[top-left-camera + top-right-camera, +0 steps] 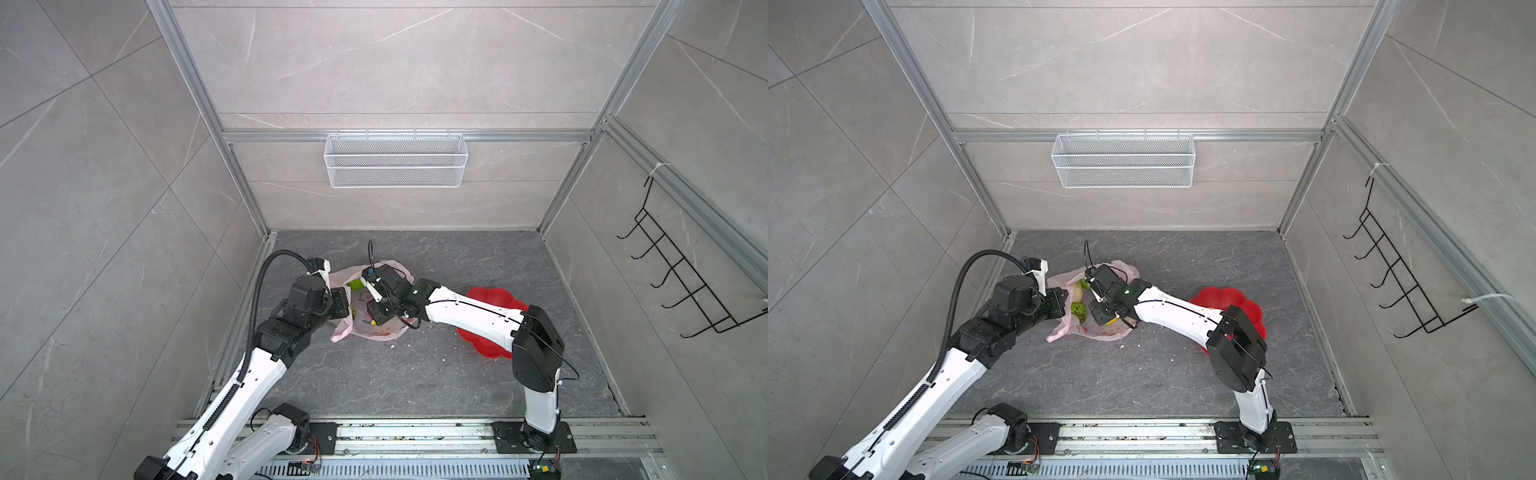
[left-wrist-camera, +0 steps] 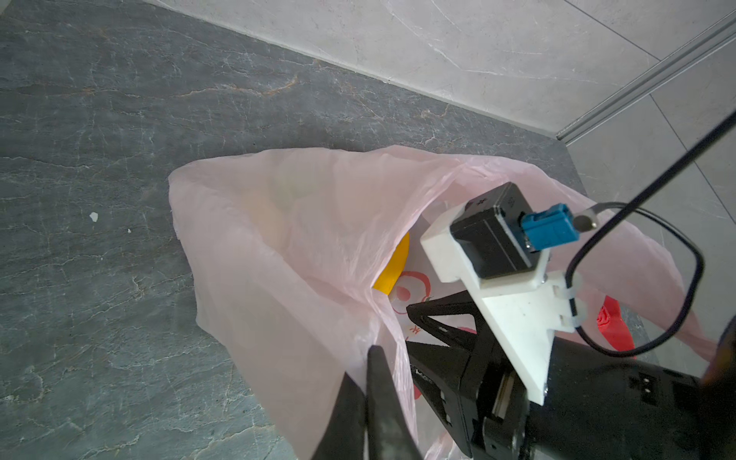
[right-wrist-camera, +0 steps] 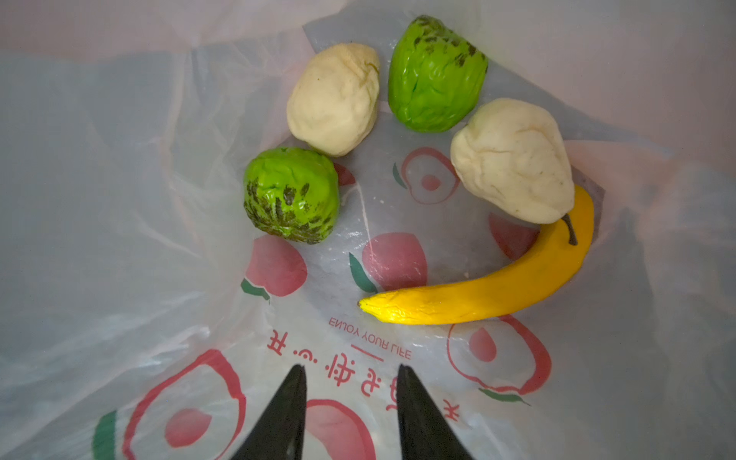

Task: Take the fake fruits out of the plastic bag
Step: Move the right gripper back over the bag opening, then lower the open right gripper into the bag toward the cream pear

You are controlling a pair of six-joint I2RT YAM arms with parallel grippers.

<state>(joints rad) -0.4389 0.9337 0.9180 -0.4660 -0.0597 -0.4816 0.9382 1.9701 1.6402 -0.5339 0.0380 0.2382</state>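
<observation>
The pale-pink plastic bag (image 1: 376, 330) (image 1: 1100, 330) lies on the dark floor with its mouth held up. My left gripper (image 2: 368, 358) is shut on the edge of the bag (image 2: 298, 239). My right gripper (image 3: 350, 368) is open inside the bag, its fingers apart above the printed plastic and holding nothing. Ahead of it lie the fake fruits: a yellow banana (image 3: 498, 286), two bumpy green balls (image 3: 292, 195) (image 3: 436, 75) and two cream lumps (image 3: 334, 99) (image 3: 513, 159). None touches the fingers. In a top view a green ball (image 1: 1077, 309) shows through the bag's mouth.
A red flower-shaped plate (image 1: 490, 299) (image 1: 1225, 299) lies on the floor to the right of the bag, partly under my right arm. A white wire basket (image 1: 395, 160) hangs on the back wall. A black hook rack (image 1: 673, 270) hangs on the right wall.
</observation>
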